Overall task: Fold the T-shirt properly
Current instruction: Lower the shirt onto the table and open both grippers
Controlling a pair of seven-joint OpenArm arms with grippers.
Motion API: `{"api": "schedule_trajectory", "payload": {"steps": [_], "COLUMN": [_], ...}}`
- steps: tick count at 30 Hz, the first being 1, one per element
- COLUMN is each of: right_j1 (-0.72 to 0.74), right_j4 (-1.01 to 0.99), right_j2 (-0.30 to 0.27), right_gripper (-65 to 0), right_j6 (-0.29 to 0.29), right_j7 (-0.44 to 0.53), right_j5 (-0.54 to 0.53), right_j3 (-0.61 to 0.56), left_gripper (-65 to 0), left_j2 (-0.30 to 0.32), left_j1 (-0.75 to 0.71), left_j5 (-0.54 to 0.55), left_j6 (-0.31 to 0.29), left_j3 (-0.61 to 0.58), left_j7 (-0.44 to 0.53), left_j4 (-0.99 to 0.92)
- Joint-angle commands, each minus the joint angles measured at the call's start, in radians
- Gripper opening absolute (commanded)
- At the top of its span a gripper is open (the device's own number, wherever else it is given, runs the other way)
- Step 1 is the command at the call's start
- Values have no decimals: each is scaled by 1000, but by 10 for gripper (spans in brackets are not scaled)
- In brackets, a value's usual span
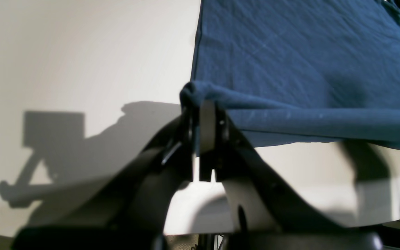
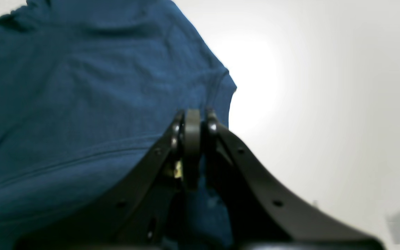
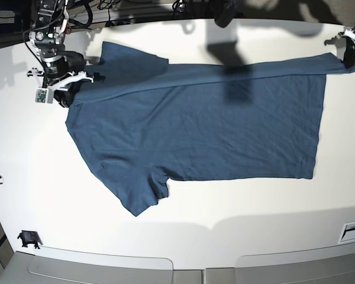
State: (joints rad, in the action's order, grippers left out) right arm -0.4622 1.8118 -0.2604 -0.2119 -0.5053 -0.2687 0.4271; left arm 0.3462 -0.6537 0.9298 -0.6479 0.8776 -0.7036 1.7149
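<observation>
Left wrist view: T-shirt (image 1: 304, 55) hem bunched between clamped left fingers (image 1: 207, 125); right wrist view: right fingers (image 2: 193, 139) (likewise clamped) pinch shoulder edge.

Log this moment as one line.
stage: lengthwise fold | left gripper: shut on T-shirt hem corner | right gripper: shut on shoulder edge | far edge lifted between them | table: white

White table (image 3: 41, 195); small black clip (image 3: 27, 238) near front-left edge.

both grippers (image 2: 193, 121) are matte black with curved fingers and small screws; the right arm (image 3: 53, 56) has white brackets and black cables.
</observation>
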Motion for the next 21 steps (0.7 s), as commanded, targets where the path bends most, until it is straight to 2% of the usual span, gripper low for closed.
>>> {"api": "schedule_trajectory", "payload": {"steps": [1,5,6,7,9,10,12,18,21], "right_j1": [5,5,5,5,5,5,5,11,11], "right_j4": [14,14,14,14,14,14,14,14,15], "right_j2": [-14,-14,-14,-14,-14,-14,-14,-14,-14], "right_gripper": [-650,-650,-650,-618,-495,-448,-399,-397,-397], "right_j6": [10,10,10,10,10,10,10,10,10], "right_j7": [21,15,17,20,28,31,42,51,-12], "right_j5": [-3,0,0,0,0,0,1,1,2], "right_j3": [8,8,8,8,8,8,8,8,14], "left_gripper": [-650,-650,-610,-567,-501,-484,-482,-482,-482], "left_j2": [18,18,18,18,18,18,18,18,33], "left_j1": [-6,-5,-5,-5,-5,-5,-5,-5,-5], "left_j5": [17,17,17,17,17,17,17,16,13], "left_j6": [0,0,0,0,0,0,0,0,0], "left_j3": [10,10,10,10,10,10,10,10,19], "left_j7": [33,60,71,78,84,85,85,97,107], "left_j4": [14,14,14,14,14,14,14,14,14]}}
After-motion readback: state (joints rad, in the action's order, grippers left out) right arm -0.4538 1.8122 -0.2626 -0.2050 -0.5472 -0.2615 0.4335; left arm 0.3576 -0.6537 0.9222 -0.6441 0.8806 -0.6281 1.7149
